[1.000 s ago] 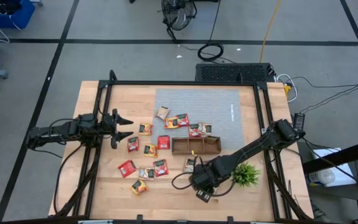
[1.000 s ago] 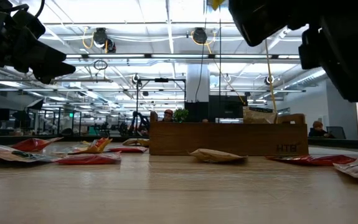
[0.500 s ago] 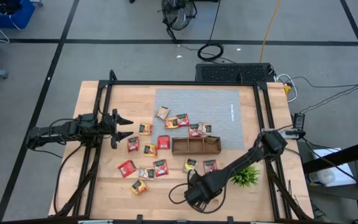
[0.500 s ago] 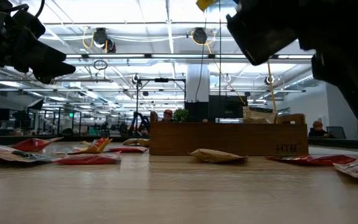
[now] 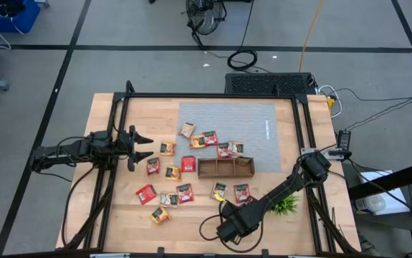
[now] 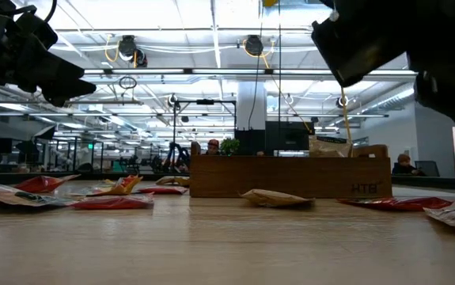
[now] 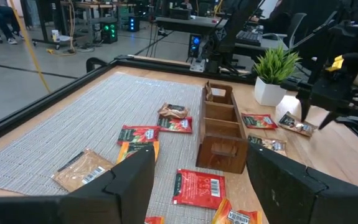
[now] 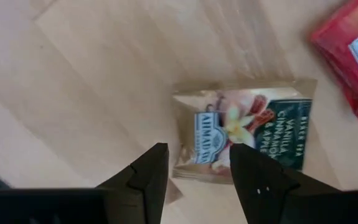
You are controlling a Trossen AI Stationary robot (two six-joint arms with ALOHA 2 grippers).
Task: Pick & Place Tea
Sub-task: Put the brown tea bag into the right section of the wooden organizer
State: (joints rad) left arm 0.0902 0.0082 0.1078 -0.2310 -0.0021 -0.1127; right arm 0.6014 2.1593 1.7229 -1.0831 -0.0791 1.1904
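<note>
Several small tea sachets, red, orange-yellow and pale, lie flat on the table around the brown wooden tray [image 5: 225,168]. My right gripper [image 5: 228,211] is open and hangs above a pale sachet with a green label [image 8: 244,134], near the table's near edge. Its fingers frame that sachet's edge in the right wrist view and touch nothing. A red sachet [image 8: 353,53] lies beside it. My left gripper [image 5: 138,147] is open and waits above the table's left side. Its wrist view shows the tray [image 7: 225,127] and sachets [image 7: 197,186] ahead.
A spiky green plant [image 5: 284,202] in a white pot stands on the near right, close beside my right arm. A grey mat [image 5: 227,118] covers the far middle of the table. Black frame rails run along the table's left and right sides. Bare wood lies along the near edge.
My right arm has lowered its gripper a little, uncovering a red sachet on the wood. In the low view its gripper has shifted toward the right.
</note>
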